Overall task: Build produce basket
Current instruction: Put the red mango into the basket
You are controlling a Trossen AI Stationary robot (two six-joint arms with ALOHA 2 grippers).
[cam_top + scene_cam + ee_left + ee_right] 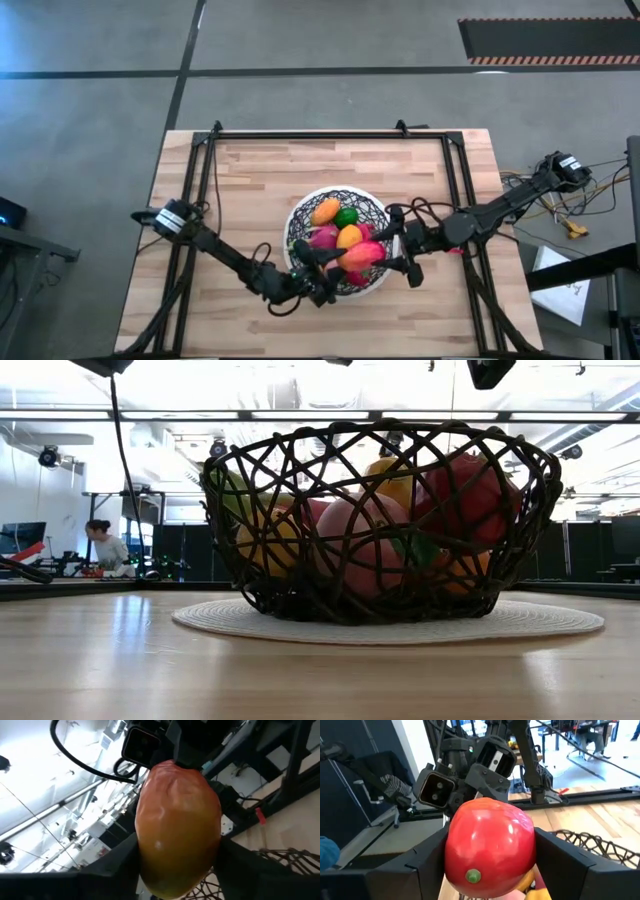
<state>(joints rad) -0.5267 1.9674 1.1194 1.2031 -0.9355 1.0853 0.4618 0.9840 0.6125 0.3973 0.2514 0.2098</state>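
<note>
I have both my arms reaching over the near side of the basket (pixel 300 215), which sits on a pale round mat (pixel 540 622) in the middle of the wooden table (pixel 250 170). My left gripper (pixel 322 283) comes in from the left at the near rim, and between its two dark fingers (pixel 107 865) I am holding a mango (pixel 177 827), red-orange on top and shading to yellow-green below, the fingers pressed against its two sides. My right gripper (pixel 397 255) comes in from the right, just over the basket's right rim, and it is closed around the same mango's glossy red end (pixel 490 845), with a small green spot at its lower front. From my right wrist I look across the mango straight at my left arm's wrist and its camera, so the two grippers are facing each other close together above the near part of the basket. Inside the basket there is already a heap of fruit: an orange piece (pixel 325 211) at the far left, a green lime (pixel 346 216) beside it, a yellow-orange piece (pixel 349 236) in the middle and a dark pink one (pixel 323 238) to its left. Seen level with the table, the black wire walls show pink, yellow and red pieces piled up to the rim. A seated person (pixel 107 547) shows far back in the room.
</note>
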